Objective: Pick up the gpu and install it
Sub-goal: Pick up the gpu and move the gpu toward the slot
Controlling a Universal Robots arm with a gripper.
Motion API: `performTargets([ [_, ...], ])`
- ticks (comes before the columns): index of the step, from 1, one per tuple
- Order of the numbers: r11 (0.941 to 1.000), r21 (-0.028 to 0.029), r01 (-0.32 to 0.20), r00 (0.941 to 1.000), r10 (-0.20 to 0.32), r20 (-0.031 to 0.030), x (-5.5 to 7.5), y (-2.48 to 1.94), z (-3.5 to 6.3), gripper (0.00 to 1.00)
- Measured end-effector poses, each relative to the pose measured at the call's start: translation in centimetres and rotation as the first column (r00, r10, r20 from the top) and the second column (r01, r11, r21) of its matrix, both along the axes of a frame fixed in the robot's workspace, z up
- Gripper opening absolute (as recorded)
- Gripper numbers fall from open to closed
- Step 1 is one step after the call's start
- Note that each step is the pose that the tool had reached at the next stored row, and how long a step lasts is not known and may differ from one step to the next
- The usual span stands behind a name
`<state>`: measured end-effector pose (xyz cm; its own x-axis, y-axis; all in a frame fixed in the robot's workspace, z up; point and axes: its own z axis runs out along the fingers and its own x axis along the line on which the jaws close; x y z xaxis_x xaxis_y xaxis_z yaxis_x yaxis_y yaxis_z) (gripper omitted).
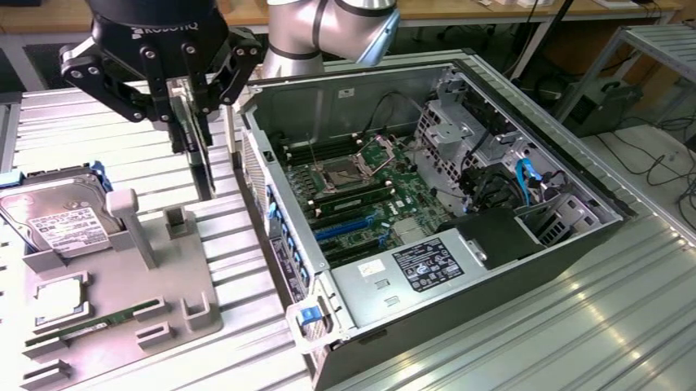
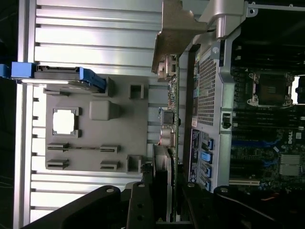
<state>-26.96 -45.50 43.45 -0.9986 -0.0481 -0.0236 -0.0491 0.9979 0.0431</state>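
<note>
Currently | gripper (image 1: pixel 195 122) clamped on gpu (image 1: pixel 202 171) | gpu hangs upright just beside case (image 1: pixel 315 114), outside its perforated wall

The gpu (image 1: pixel 200 163), a thin, dark circuit card, is pictured gripped at its upper edge by the claw (image 1: pixel 196 114) and hung upright, edge-on, above the ribbed worktop (image 1: pixel 120 155). It is held just beside the outer wall of the open computer case (image 1: pixel 257 167), between that case and the grey holder (image 1: pixel 163 277). Its silver metal bracket (image 2: pixel 169 33) is seen at one end.
</note>
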Motion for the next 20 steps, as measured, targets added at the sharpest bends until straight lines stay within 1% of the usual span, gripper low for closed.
performTargets([
  [9, 1.0000, 0.0001, 0.000, 1.0000, 0.000, 0.0001, 1.7, 0.00, -0.01, 0.28],
  [20, 1.0000, 0.0001, 0.000, 1.0000, 0.000, 0.0000, 3.3, 0.00, -0.03, 0.28],
])
